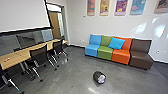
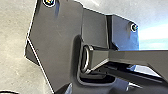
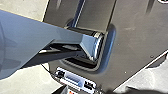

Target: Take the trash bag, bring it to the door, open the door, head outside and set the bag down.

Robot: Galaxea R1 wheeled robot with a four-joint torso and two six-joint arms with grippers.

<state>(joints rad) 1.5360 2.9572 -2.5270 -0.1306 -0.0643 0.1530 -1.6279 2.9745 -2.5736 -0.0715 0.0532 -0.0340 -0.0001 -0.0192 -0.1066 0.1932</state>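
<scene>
A small dark, rounded bundle with a pale patch at one end, looking like the trash bag (image 1: 97, 75), lies on the grey floor in the lower middle of the head view. Nothing touches it there. At the upper left of that view, beyond the tables, a wooden door (image 1: 55, 25) stands in a dark-framed opening. How my grippers stand cannot be made out from the wrist views.
Along the left run wooden tables (image 1: 18, 57) with black wheeled chairs (image 1: 39, 53). A white screen (image 1: 21, 15) hangs above them. Against the far wall is a row of blue, green, orange and brown seats (image 1: 121, 56) with a blue cushion (image 1: 116, 43) on it.
</scene>
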